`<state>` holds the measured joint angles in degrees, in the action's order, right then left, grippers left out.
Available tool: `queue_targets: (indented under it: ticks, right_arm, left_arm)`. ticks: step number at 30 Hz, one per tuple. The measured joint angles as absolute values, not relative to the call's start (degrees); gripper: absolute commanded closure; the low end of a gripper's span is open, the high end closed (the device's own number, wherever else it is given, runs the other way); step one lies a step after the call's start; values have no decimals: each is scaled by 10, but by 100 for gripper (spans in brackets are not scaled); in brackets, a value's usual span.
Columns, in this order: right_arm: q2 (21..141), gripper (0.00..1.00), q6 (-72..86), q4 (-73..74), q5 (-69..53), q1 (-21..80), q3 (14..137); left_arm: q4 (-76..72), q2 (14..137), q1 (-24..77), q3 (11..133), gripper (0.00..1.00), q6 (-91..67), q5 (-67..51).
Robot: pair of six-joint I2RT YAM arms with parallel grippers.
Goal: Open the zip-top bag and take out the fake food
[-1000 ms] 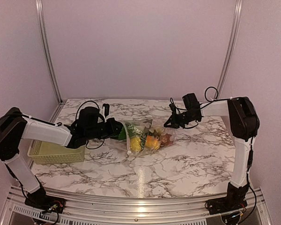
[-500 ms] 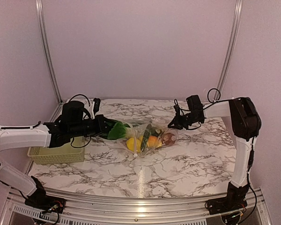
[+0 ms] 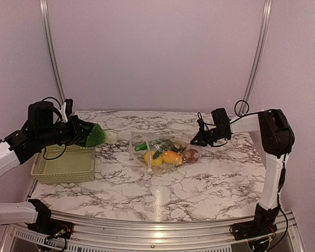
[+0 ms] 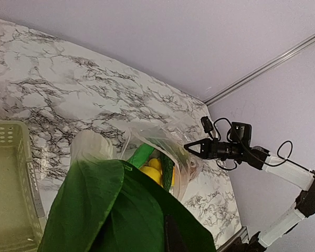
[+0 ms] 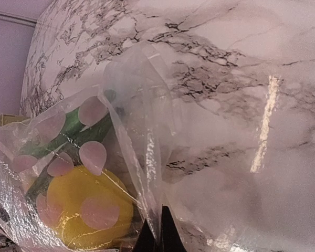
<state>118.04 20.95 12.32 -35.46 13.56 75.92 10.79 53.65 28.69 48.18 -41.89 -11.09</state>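
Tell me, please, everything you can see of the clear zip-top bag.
The zip-top bag is clear, crinkly, glossy plastic, lying slumped near the middle of the marble table. Yellow, green and brown toy foods show through it. Its left end looks open; the zip strip is hard to make out. The right end effector pinches a fold of film at its right end.

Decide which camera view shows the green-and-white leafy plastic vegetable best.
The left wrist view: the green-and-white leafy plastic vegetable looms large in the foreground, leaves and white stalk clear. The top view shows it small, in the left gripper. The right wrist view lacks it.
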Motion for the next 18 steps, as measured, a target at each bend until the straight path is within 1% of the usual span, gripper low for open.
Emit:
queue_targets:
  ticks: [4, 8, 13, 18]
  right_arm:
    - [1180, 100, 209, 121, -355, 136, 758]
    - [1180, 100, 209, 120, -357, 136, 758]
    - [1180, 100, 209, 120, -358, 136, 758]
    - [1180, 100, 210, 120, -359, 136, 758]
  left_arm:
    - [172, 487, 243, 504, 100, -431, -109]
    - [243, 464, 204, 535, 100, -433, -102]
    - [300, 477, 160, 556, 100, -424, -90]
    - [323, 524, 132, 557, 100, -410, -87]
